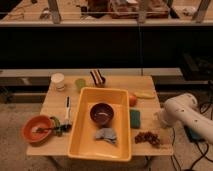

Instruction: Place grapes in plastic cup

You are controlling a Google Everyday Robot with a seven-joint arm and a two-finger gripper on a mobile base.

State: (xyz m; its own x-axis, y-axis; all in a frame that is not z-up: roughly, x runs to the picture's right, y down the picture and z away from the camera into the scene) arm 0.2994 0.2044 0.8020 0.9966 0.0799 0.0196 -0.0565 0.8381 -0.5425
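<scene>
The grapes, a small dark reddish-purple bunch, lie on the wooden table near its front right corner. The plastic cup, short and pale yellow-green, stands upright at the back left, next to a white cup. My white arm comes in from the right. My gripper is at the arm's end, by the table's right edge, just above and right of the grapes. It touches neither the grapes nor the cup.
A big yellow tub fills the table's middle and holds a dark maroon bowl and a grey cloth. A green sponge, an orange fruit and a yellow fruit lie right of it. An orange bowl sits front left.
</scene>
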